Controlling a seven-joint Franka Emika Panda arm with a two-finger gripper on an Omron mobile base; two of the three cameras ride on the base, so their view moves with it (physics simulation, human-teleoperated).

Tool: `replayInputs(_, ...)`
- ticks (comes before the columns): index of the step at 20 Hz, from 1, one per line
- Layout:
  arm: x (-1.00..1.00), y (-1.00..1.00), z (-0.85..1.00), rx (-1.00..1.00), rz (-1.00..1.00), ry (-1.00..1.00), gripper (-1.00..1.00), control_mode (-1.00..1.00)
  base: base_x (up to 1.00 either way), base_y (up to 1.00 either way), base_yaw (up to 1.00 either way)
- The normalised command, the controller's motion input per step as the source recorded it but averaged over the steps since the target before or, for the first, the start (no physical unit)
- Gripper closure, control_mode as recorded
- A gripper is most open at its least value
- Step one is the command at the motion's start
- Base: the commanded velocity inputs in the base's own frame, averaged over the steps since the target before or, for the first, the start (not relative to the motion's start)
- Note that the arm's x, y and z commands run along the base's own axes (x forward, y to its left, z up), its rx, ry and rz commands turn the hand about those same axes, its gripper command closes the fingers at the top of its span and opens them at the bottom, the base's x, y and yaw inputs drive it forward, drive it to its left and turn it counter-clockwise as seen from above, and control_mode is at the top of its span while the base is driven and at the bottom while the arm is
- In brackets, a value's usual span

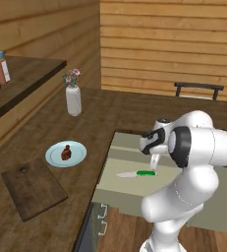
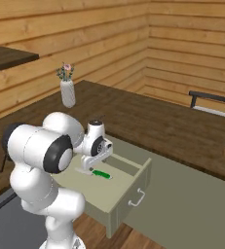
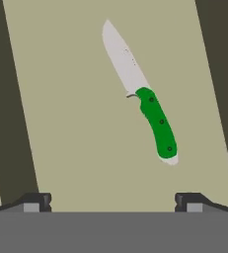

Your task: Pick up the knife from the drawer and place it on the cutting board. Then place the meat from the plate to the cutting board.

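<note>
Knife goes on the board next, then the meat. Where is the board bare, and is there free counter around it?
The cutting board is bare all over. Free counter lies between it and the drawer, and between the plate and the vase. The plate, holding the meat, sits close to the board's far corner. The open claw hangs over the knife.

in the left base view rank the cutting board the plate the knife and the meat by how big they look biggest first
1. cutting board, though it lies nearest the camera, which adds to its size
2. plate and knife: about equally long, so unranked; the plate covers more area
3. meat, clearly smallest, sitting on the plate
</note>
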Motion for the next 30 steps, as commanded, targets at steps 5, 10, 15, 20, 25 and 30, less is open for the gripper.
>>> replayInputs(5, 0.23, 0.06, -0.42, 0.00, -0.02, 0.04, -1.00, -1.00, 0.00, 0.00, 0.00)
replayInputs(10, 0.30, 0.00, -0.50, 0.00, 0.00, 0.00, -1.00, -1.00, 0.00, 0.00, 0.00)
replayInputs(15, 0.17, -0.04, -0.28, 0.13, 0.00, -0.02, -1.00, -1.00, 0.00, 0.00, 0.00)
replayInputs(20, 0.19, -0.01, -0.04, 0.12, 0.00, 0.02, -1.00, -1.00, 0.00, 0.00, 0.00)
replayInputs(25, 0.40, 0.00, -0.15, 0.00, 0.00, 0.05, -1.00, -1.00, 0.00, 0.00, 0.00)
replayInputs(30, 0.37, -0.01, -0.27, 0.00, 0.00, 0.02, -1.00, -1.00, 0.00, 0.00, 0.00)
